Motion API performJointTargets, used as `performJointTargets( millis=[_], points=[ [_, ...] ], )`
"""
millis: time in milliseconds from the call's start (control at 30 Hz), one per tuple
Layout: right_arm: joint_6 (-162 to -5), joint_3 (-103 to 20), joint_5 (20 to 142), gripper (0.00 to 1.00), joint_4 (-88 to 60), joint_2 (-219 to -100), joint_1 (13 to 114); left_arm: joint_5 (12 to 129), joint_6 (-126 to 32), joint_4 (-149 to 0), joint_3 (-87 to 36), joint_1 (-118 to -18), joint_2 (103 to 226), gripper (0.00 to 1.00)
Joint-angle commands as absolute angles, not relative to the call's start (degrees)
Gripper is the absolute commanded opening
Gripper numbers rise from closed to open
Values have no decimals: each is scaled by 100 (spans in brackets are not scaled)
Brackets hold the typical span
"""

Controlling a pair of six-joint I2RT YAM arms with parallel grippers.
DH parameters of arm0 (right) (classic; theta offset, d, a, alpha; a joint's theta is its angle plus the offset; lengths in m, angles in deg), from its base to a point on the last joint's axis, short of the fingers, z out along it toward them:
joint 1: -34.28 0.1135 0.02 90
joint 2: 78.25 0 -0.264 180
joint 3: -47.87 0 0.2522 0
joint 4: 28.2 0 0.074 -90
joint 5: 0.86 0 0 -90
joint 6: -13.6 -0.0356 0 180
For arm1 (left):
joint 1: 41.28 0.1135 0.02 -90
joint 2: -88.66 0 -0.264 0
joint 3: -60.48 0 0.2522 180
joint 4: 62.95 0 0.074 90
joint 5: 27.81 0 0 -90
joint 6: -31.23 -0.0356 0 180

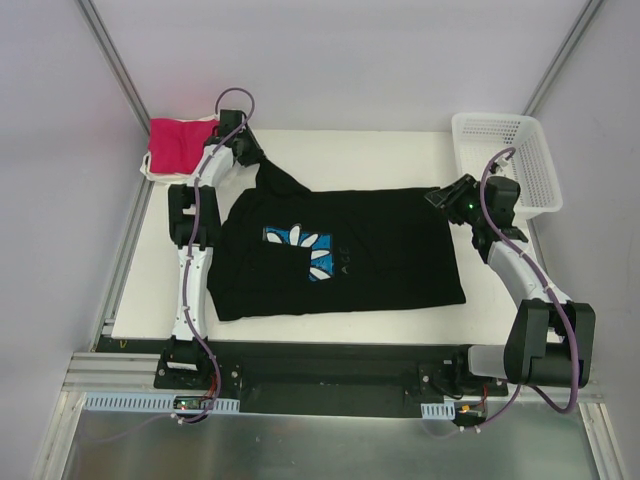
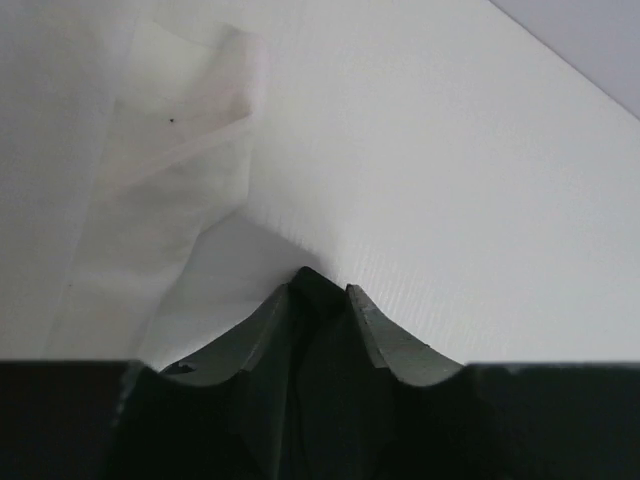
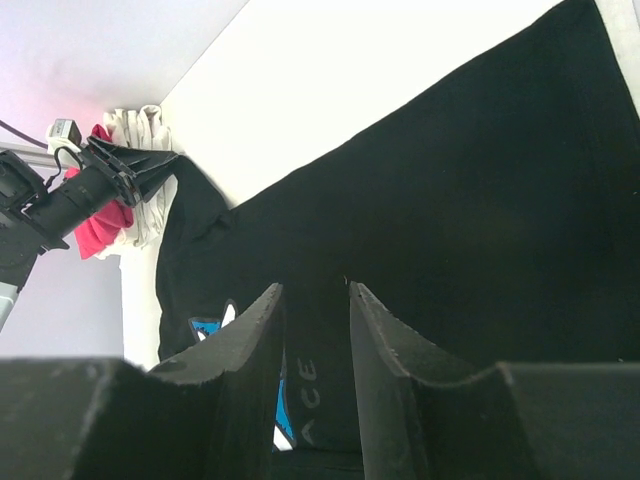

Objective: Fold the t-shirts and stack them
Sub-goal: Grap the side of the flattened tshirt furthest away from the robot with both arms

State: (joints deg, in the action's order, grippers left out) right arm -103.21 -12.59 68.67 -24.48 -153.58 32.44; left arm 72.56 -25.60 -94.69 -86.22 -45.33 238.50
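The large black t-shirt (image 1: 380, 250) lies spread across the white table, its blue daisy print (image 1: 300, 250) partly folded under. My left gripper (image 1: 248, 142) is at the shirt's back left corner, closing on a bunch of black cloth (image 2: 318, 305) a little above the table. My right gripper (image 1: 440, 195) is at the shirt's back right corner. Black cloth (image 3: 480, 200) is seen through the empty gap between the right gripper's (image 3: 312, 290) fingertips. A magenta-pink t-shirt (image 1: 178, 143) sits folded on white ones (image 2: 150, 200) at the back left.
A white mesh basket (image 1: 495, 118) stands at the back right, just behind my right arm. The folded pile is close to my left gripper's left side. Bare white table (image 1: 350, 150) runs behind the black shirt. Grey walls close in the back and sides.
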Motion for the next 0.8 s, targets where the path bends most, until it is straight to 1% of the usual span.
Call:
performJointTargets(
  millis=[0, 100, 267, 300, 367, 567, 767],
  points=[
    [-10347, -1203, 6804, 33, -2665, -15243, 3191, 7415, -2476, -9385, -8854, -4576, 23930, 22],
    [-10347, -1212, 6769, 32, -2665, -15295, 3191, 7423, -2537, -9376, -8854, -4603, 23930, 14],
    [-10382, -1177, 6752, 29, -2700, -15366, 3191, 7423, -2625, -9376, -8854, -4638, 23895, 10],
    [-10365, -1151, 6769, 28, -2718, -15392, 3191, 7423, -2625, -9376, -8854, -4638, 23878, 7],
    [-10373, -1133, 6760, 26, -2762, -15497, 3200, 7467, -2643, -9376, -8854, -4646, 23825, 5],
    [-10400, -1080, 6769, 23, -3051, -16085, 3332, 7450, -2774, -9385, -8793, -4673, 23597, 3],
    [-10400, -1177, 6752, 23, -3219, -16587, 3420, 7441, -2889, -9394, -8670, -4673, 23290, 2]
  ],
)
